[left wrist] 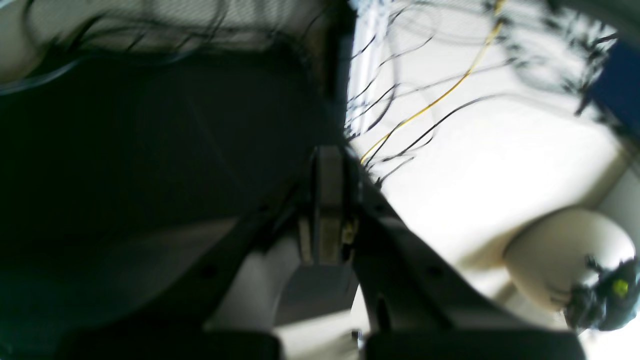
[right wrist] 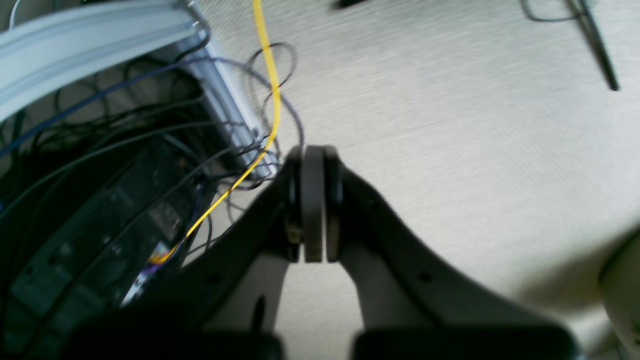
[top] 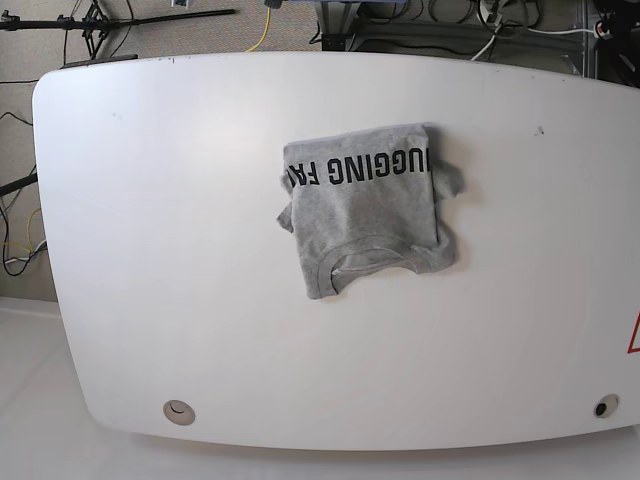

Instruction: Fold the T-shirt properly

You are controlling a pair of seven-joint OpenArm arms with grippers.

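One heather-grey T-shirt (top: 367,208) lies folded into a rough square on the white surface (top: 150,250), a black lettering band along its far edge (ribbed neck nearest), while both arms' fingers (left wrist: 327,200) (right wrist: 314,200) are clenched empty, elsewhere.

Left end effector (left wrist: 330,200) with black curved fingers, grey pads, right end effector (right wrist: 314,200) alike
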